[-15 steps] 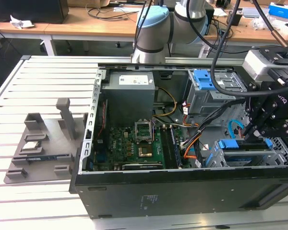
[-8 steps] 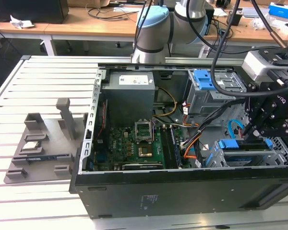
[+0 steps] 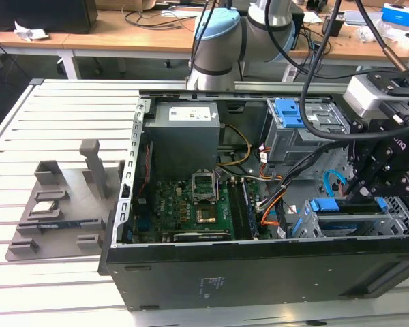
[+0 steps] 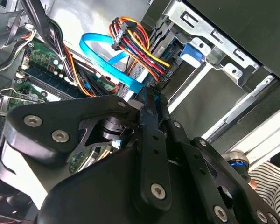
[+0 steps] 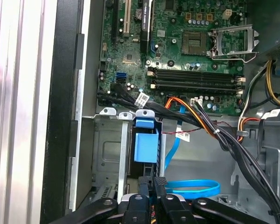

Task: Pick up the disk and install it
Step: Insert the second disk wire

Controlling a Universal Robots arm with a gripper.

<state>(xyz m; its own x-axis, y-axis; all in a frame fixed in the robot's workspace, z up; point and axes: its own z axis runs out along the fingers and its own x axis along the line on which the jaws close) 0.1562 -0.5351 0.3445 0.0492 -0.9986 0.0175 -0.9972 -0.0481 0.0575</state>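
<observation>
The single black two-fingered end effector (image 5: 153,183) hangs inside the open black desktop computer case (image 3: 259,279), over the grey metal drive cage (image 5: 107,154) at the exterior view's right. Its two fingers (image 5: 145,185) are pressed together, and nothing is seen between them. The fingertips point at the near end of the bright blue plastic carrier frame of the disk (image 5: 146,145), just beside it; contact cannot be confirmed.

The disk appears seated in one slot of the drive cage, with its blue carrier parts at both ends and the dark stretch between them exposed.

Visible items:
- One green motherboard (image 5: 186,56).
- One looped light-blue flat data cable (image 5: 196,189).
- One bundle of red, yellow and black power wires (image 4: 135,39).
- One grey moulded parts fixture (image 3: 61,204) on the slatted metal counter (image 3: 48,109), carrying one small square silver chip (image 3: 44,206).
</observation>
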